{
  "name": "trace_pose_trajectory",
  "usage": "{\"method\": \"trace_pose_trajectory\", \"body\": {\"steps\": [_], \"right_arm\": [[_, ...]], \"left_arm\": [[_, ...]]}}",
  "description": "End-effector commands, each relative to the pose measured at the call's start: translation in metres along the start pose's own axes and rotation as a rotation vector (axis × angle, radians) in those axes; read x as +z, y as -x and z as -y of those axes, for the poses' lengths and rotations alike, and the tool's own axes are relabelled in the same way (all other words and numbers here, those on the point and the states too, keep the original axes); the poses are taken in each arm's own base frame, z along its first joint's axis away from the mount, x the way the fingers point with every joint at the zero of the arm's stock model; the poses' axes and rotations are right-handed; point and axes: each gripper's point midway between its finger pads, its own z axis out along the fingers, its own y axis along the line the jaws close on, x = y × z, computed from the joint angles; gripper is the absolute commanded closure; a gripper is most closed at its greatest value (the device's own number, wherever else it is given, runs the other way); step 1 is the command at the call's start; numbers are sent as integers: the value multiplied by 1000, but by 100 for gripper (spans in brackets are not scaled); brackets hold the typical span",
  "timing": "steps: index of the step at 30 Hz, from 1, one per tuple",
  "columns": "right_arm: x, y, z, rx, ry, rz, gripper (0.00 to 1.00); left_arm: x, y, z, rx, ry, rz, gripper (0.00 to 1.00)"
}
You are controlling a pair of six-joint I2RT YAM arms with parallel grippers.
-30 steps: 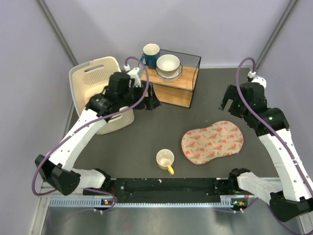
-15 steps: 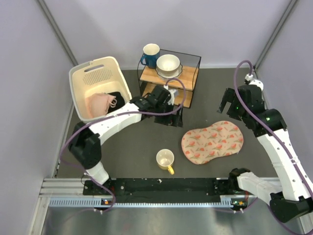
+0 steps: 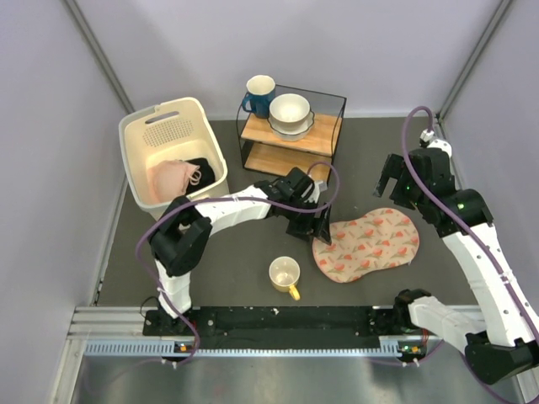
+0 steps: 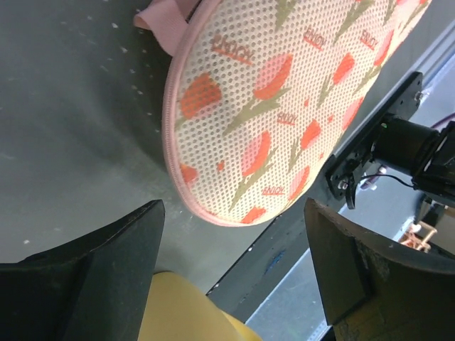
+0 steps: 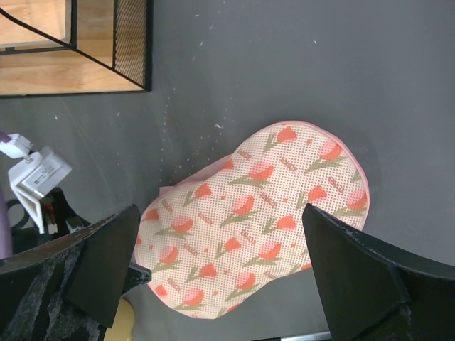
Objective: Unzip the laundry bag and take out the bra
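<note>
1. Laundry bag (image 3: 366, 244): peanut-shaped, lying flat on the dark surface (image 3: 244, 261), right of centre. The long axis runs from near-left to far-right. Beige-pink mesh cloth with red-orange flower prints.
2. In the left wrist view, the pink edge trim runs unbroken round the bag's (image 4: 277, 99) lobe. A pink fabric tab (image 4: 160, 18) sticks out at the edge.
3. Bra (image 3: 173, 177): out of sight in the closed bag. A pale peach garment lies inside the cream basket (image 3: 160, 126) at far left, well apart from the bag. A black garment (image 3: 202, 168) lies just beside it in the same basket.
4. Left claw (image 3: 322, 225): at the bag's left end, pointing down over its rim. Its own camera shows the claw (image 4: 231, 213) released, fingers spread, nothing gripped. Whether a fingertip touches the cloth, I cannot tell.
5. Right claw (image 3: 389, 178): up off the surface, beyond the bag's far side. Its own camera shows the claw (image 5: 220, 209) released, fingers wide, with the bag (image 5: 256, 227) below and untouched.
6. Yellow mug (image 3: 285, 275): upright, near the bag's left lobe and apart from it. It shows as a yellow edge (image 4: 185, 312) in the left wrist view.
7. Black-framed stand (image 3: 290, 156) with wooden shelves, at the far side of the surface. On top are a blue mug (image 3: 258, 91) and a white bowl (image 3: 289, 111) on a plate.
</note>
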Motion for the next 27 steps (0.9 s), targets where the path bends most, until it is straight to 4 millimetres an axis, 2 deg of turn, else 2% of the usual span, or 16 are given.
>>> {"method": "trace_pose_trajectory", "body": {"steps": [1,4,7,14,15,17,18,19,20,21,22,23,24,25,27], "right_arm": [[-2,7,0,9,3,36,1],[-1,7,-1,6,6,31,1],[0,7,-1,4,4,30,1],[2,7,-3,-1,10,27,1],[3,6,-4,-2,14,21,1],[3,6,-4,0,12,19,1],[4,5,-2,-4,4,18,1],[5,3,0,-10,-5,13,1],[8,3,3,-20,-22,10,1],[8,2,4,-50,-22,-9,1],[7,5,2,-65,-12,-19,1],[11,4,0,-88,-11,-43,1],[12,1,-6,-127,25,-69,1],[13,-1,-8,-140,34,-83,1],[18,-7,-10,-166,44,-113,1]], "left_arm": [[15,-2,17,5,-112,-9,16],[25,-7,15,8,-114,-40,21],[32,-8,5,-6,-71,-44,22],[35,-7,-7,-10,-13,-31,22],[34,-7,-7,-6,-9,-27,25],[34,-3,-8,4,-1,-13,51],[34,-1,-8,12,3,-6,93],[33,2,-10,21,18,1,100],[29,17,-19,79,102,41,100],[19,9,-35,77,202,-6,100],[12,11,-41,98,258,-9,100],[-2,23,-37,171,277,24,100],[-12,27,-38,194,291,32,100],[-28,34,-27,241,274,71,100],[-47,46,-22,370,290,106,100]]}}
